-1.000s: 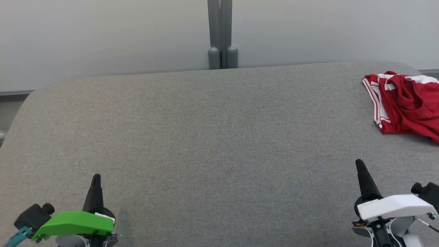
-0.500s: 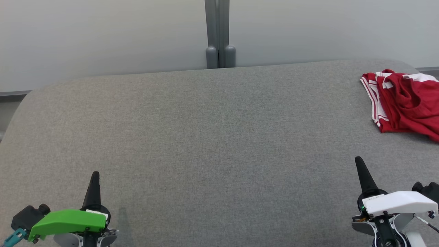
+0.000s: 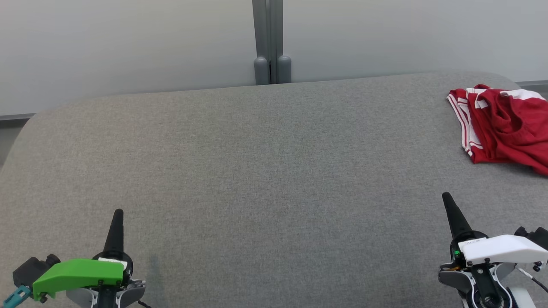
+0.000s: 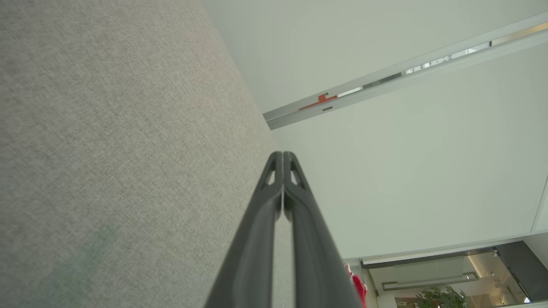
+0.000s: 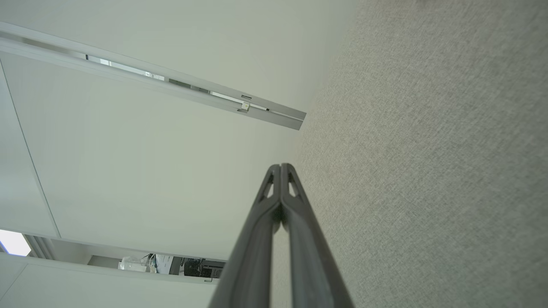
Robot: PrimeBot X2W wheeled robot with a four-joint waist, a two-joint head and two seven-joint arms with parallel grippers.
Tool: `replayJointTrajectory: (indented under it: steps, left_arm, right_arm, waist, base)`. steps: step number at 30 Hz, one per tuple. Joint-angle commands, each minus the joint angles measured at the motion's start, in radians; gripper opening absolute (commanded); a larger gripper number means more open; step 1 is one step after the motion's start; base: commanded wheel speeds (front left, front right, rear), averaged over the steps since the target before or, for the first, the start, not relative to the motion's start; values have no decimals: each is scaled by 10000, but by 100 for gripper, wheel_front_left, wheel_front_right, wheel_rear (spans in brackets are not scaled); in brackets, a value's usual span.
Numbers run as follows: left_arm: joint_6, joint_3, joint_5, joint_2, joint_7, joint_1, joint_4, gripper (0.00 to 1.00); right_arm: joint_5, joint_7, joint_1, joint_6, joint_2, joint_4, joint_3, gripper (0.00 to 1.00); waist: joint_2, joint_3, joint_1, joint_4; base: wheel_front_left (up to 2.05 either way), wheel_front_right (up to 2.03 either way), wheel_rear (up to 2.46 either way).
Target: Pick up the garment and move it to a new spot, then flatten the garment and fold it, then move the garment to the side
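- The red garment with white stripes [image 3: 505, 128] lies bunched near the far right corner of the grey table [image 3: 265, 162], at about 2 o'clock from the table's middle; the picture's edge cuts its right part.
- The left pincer [image 3: 118, 214] at 7 o'clock and the right pincer [image 3: 446, 196] at 5 o'clock are both fully closed and hold nothing; both are well apart from the garment.
- I judge that the scene fits a garment waiting to be carried, or one put aside loosely; no flat shape or neat fold is visible.
- Any grasp would need opened fingers first; the right pincer is nearer.
- The striped edge faces 9 o'clock; the visible part seems to run from 10 toward 4 o'clock, but I cannot tell the whole axis.
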Motion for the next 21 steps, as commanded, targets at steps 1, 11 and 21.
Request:
replayJointTrajectory:
  steps: [1, 11, 21]
  left_arm:
    - [-69, 108, -214, 0, 75, -239, -79, 0]
    - [-182, 277, -983, -102, 282, -293, -70, 0]
    - [-281, 436, -1673, -201, 491, -354, -60, 0]
  right_arm:
    - [256, 63, -220, 1, -23, -19, -49, 0]
    - [1097, 250, -321, 1, -11, 78, -102, 0]
    - [1872, 421, -413, 1, 0, 173, -147, 0]
  waist:
    - [0, 4, 0, -9]
    - [0, 30, 0, -67]
    - [0, 55, 0, -125]
  base:
    - [0, 0, 0]
    - [0, 0, 0]
    - [0, 0, 0]
